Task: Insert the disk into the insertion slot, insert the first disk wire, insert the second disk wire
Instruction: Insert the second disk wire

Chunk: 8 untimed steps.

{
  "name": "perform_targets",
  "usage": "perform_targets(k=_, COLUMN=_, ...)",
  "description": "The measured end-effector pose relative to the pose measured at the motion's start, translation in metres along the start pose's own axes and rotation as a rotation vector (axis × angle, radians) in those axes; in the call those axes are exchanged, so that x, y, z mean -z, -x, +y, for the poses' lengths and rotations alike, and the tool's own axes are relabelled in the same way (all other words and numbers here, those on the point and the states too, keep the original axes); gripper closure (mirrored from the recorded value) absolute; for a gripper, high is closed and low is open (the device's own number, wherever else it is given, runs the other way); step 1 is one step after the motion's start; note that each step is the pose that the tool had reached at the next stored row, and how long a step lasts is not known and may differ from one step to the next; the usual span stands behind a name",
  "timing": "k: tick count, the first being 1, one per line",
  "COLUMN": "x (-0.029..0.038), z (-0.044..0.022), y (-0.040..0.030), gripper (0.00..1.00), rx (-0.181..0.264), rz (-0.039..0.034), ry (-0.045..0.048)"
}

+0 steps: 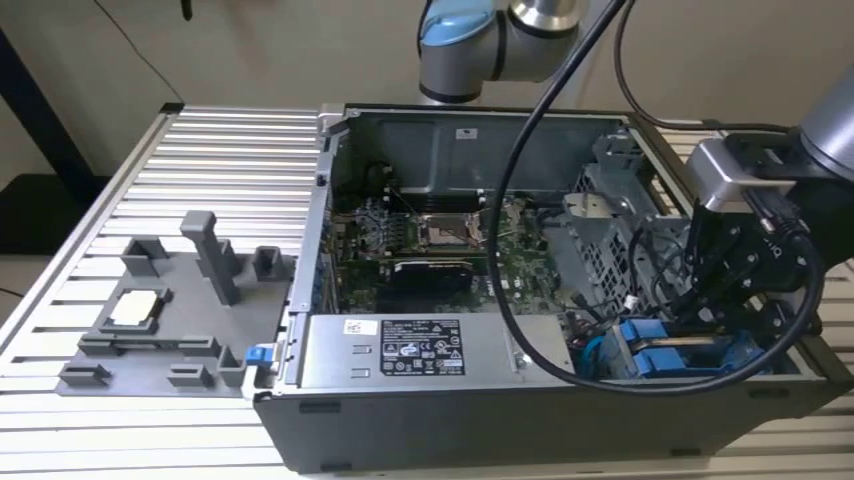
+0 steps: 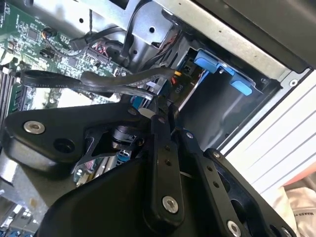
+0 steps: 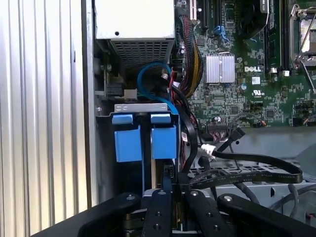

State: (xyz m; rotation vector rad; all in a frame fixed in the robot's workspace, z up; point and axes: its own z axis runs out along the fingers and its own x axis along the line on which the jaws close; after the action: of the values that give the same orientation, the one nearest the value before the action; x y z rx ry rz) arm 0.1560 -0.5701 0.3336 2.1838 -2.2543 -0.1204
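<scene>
Directly below the gripper [image 3: 168, 190], disk [image 3: 159, 170] seated edgewise in insertion slot [image 3: 106, 148]; gripper fingers drawn together on a dark cable connector [image 2: 159, 101].

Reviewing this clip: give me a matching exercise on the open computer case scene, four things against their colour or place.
Things:
1. disk carrier
2. gripper
3. power supply
4. fixture tray

Descriptions:
A. grey, on the slatted table outside the case
B. bright blue, sitting in the drive cage
C. black, right at the blue carrier's end
D. silver box with a label, along the case's near wall

Pairs: 1-B, 2-C, 3-D, 4-A
</scene>
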Motion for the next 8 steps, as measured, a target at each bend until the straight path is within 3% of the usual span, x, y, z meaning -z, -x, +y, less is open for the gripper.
perform_targets(k=3, x=0.0006, z=0.0, y=-0.0001, gripper=0.82, rx=0.0, rz=-0.0014, ry=0.0013)
perform_targets(k=4, x=0.0028, z=0.0001, y=0.0, gripper=0.76, rx=0.0, rz=-0.0019, ry=0.003)
perform_targets(k=8, x=0.0161, z=0.0007, y=0.0008, gripper=0.76, rx=0.0, rz=-0.0006, ry=0.0102)
